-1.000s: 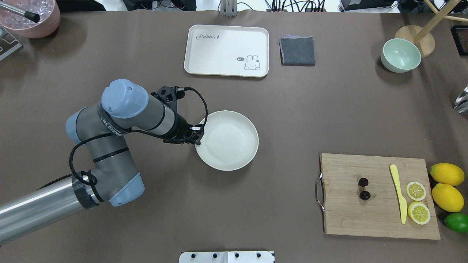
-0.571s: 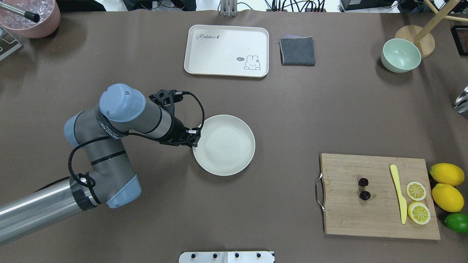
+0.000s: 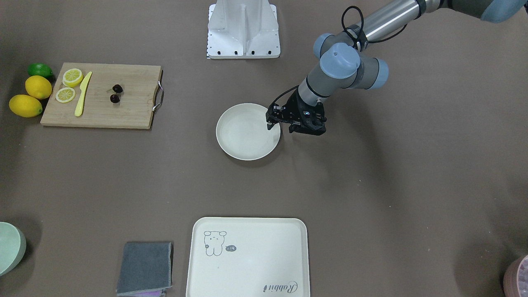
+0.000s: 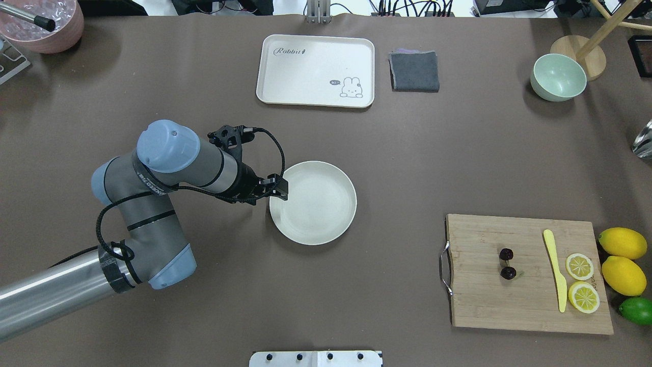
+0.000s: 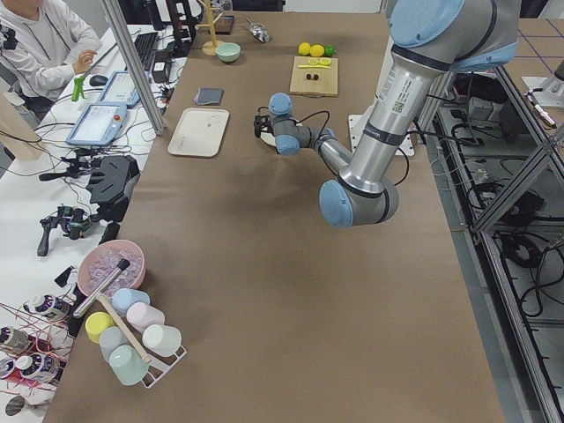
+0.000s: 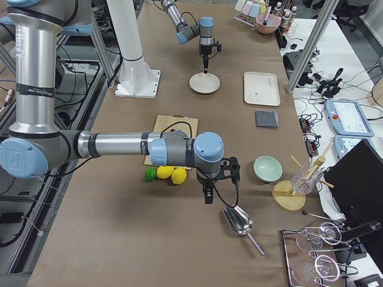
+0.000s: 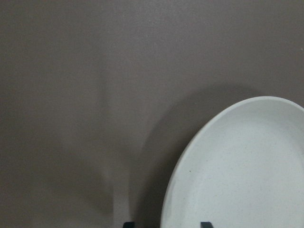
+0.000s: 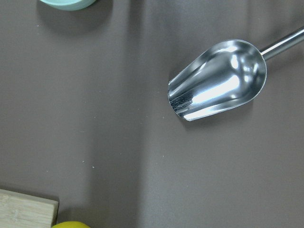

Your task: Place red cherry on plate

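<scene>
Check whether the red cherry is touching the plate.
Apart. The overhead view shows the red cherry on the cutting board, with bare table between that board and the plate.

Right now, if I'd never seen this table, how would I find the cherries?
Find the wooden cutting board on the robot's right. Near its middle, apart from the yellow knife, lies the red cherry: two tiny, glossy, near-black balls, far smaller and darker than the lemon slices.

One camera looks down from behind my shoulders, another faces me across the counter [image 4: 407, 153]; both share the plate [image 4: 321, 204] my left wrist camera crowds.
</scene>
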Robot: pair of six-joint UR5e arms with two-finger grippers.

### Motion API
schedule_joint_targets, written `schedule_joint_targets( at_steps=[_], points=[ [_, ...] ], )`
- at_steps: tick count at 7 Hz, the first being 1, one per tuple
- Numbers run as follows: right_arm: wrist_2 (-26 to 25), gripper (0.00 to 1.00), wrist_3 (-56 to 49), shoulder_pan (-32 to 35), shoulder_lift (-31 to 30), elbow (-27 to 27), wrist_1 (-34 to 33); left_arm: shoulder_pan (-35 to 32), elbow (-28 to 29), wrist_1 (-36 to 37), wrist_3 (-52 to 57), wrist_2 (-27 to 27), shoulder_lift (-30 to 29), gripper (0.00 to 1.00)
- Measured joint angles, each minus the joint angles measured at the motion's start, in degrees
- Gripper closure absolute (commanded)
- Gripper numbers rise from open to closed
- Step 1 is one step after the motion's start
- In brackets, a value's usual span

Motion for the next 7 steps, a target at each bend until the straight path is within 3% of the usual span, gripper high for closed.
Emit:
schedule_joint_targets(
  at_steps=[3,5,7],
  points=[
    [1.6,0.0,0.2,0.0,1.9,1.0,-1.5,-11.9,-3.8,3.2,3.1,-12.5,2.7,0.02],
    [1.9,0.0,0.7,0.1,1.5,6.4,-7.7,-23.7,-5.8,3.6,12.5,-21.4,8.6,0.02],
    [2.9,0.0,0.9,0.2,-0.7,10.9,-11.7,-33.5,-5.0,3.6,23.3,-26.1,16.3,0.02]
  ],
)
